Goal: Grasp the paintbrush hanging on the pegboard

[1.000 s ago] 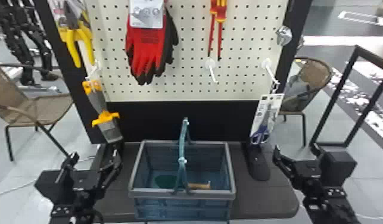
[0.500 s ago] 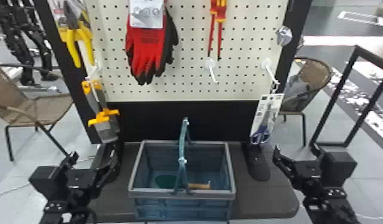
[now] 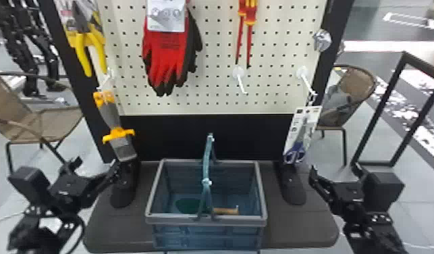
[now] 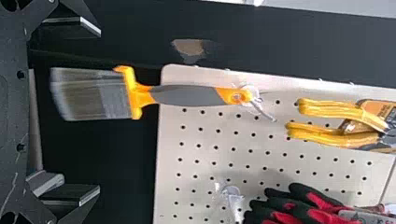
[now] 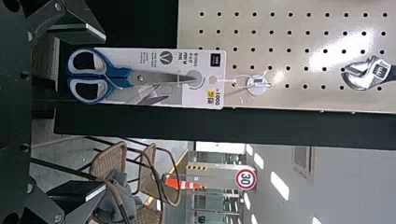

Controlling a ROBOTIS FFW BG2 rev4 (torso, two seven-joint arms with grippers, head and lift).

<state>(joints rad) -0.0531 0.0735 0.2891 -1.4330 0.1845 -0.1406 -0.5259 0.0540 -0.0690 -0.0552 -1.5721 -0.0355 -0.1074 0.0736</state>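
The paintbrush [image 3: 115,131] hangs at the pegboard's [image 3: 273,91] left edge, with an orange and grey handle, a yellow ferrule and grey bristles pointing down. My left gripper [image 3: 114,170] sits just below the bristles, open. In the left wrist view the paintbrush [image 4: 140,93] hangs from a white hook, and its bristle end lines up between the spread fingers [image 4: 77,25] of my left gripper [image 4: 91,109]; I cannot tell if they touch. My right gripper [image 3: 314,177] stays open low at the right, below the packaged scissors [image 3: 301,135]. The right wrist view shows the right gripper [image 5: 86,109] empty.
A blue-grey basket [image 3: 206,221] with an upright handle stands mid-table [image 3: 293,229], holding a green item and a wooden-handled one. Yellow pliers [image 3: 86,40], red gloves [image 3: 168,54] and red screwdrivers [image 3: 244,30] hang on the board. Black board feet [image 3: 125,189] flank the basket.
My left arm has shifted to the left, and its gripper has tilted up toward the brush's bristles. The right arm has not moved.
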